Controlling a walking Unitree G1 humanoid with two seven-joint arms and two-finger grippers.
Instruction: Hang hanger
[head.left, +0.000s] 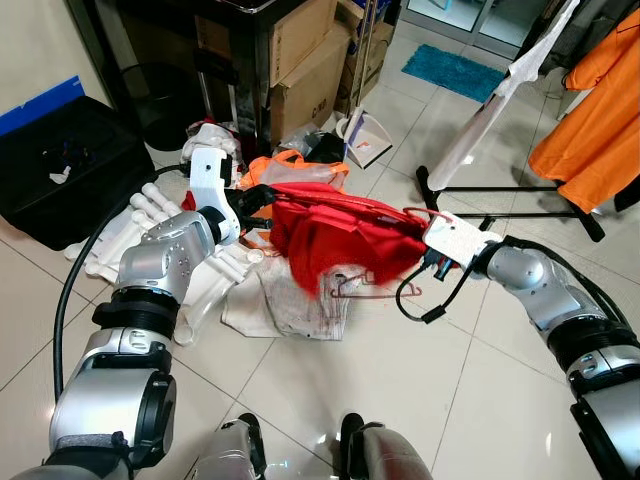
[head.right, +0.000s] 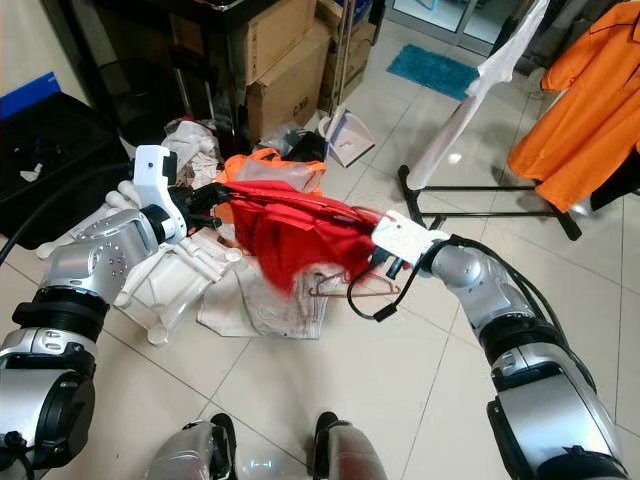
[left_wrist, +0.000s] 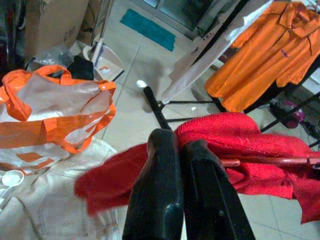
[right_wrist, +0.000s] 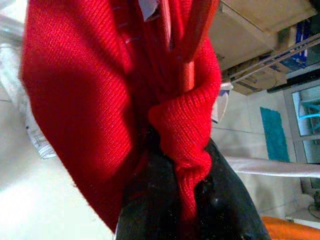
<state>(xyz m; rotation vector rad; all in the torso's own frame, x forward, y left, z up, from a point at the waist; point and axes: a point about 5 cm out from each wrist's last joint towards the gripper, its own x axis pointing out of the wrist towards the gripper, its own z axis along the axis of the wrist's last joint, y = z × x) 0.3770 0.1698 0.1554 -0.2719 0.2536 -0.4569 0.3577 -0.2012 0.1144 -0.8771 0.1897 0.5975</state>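
Observation:
A red knitted garment on a red hanger hangs above the floor between my two grippers. My left gripper is shut on the garment's left end. In the left wrist view its fingertips press together at the red fabric. My right gripper is shut on the right end. In the right wrist view red knit bunches between its black fingers, with the hanger's red bar running up from them.
A clothes rack with a black base and a white-wrapped pole stands at the right, with an orange shirt on it. On the floor lie white plastic tubes, cream cloth, an orange-white bag, a black case and boxes.

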